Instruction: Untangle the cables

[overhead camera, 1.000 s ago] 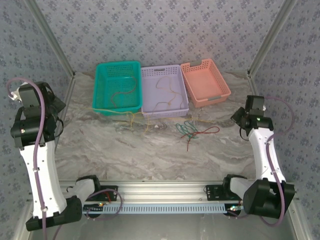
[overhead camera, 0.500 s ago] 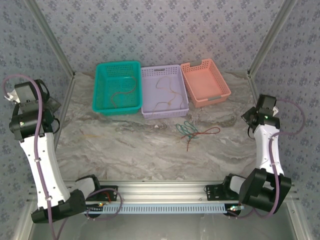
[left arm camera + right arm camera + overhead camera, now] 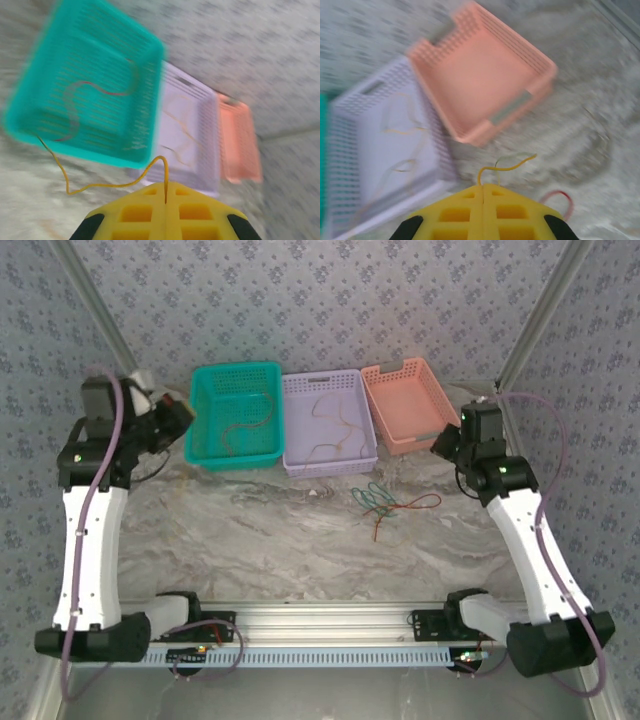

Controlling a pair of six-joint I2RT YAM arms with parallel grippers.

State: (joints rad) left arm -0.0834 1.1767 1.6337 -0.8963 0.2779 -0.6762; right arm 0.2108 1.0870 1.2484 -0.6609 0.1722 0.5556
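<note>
over the table (image 3: 300,545), left gripper (image 3: 166,189) pinches shut on yellow cable (image 3: 166,172) — right gripper (image 3: 482,189), seemingly, on yellow strand (image 3: 512,167).

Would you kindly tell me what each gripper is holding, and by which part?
The left gripper pinches a yellow cable near one end; the right gripper pinches a yellow strand likewise. Whether both belong to one cable cannot be told.

Teal basket (image 3: 237,368), lavender basket (image 3: 320,376), salmon basket (image 3: 405,400): three perforated plastic trays in a row at the table's far edge, left to right, seemingly touching side to side. Table (image 3: 300,550): grey marble-pattern top. Walls (image 3: 320,300): grey floral wallpaper. Metal rail (image 3: 330,618): along the near edge.
</note>
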